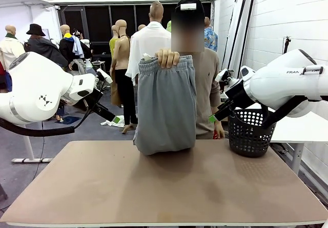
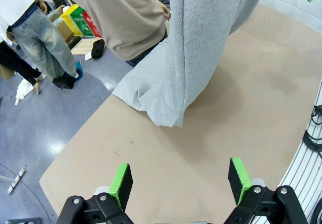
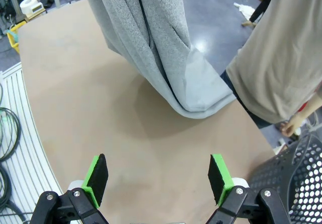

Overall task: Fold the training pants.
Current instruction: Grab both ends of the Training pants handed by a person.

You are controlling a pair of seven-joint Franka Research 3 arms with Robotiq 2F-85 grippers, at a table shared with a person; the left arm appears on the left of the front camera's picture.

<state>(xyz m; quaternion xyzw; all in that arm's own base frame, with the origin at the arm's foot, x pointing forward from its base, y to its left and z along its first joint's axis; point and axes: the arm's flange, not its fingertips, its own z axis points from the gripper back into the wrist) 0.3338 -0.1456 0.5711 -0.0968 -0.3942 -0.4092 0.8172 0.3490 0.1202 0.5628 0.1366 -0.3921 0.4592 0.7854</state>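
Note:
A person's hand (image 1: 167, 58) holds the light grey training pants (image 1: 165, 105) up by the gathered waistband at the far side of the table (image 1: 164, 187). The legs hang down and their lower part is above the tabletop. The hanging pants (image 2: 201, 48) also fill the upper left wrist view, and the pants (image 3: 151, 43) hang over the table in the right wrist view. My left gripper (image 2: 180, 181) is open above bare table, well short of the cloth. My right gripper (image 3: 160, 176) is open too, with nothing between its fingers. In the front view the left gripper (image 1: 117, 119) and right gripper (image 1: 212, 118) hover at either side of the pants.
A black perforated basket (image 1: 249, 132) stands at the table's far right corner, and the basket (image 3: 297, 173) is close to my right gripper. The person in a beige top (image 1: 207, 89) stands behind the pants. A white table (image 1: 302, 128) lies to the right.

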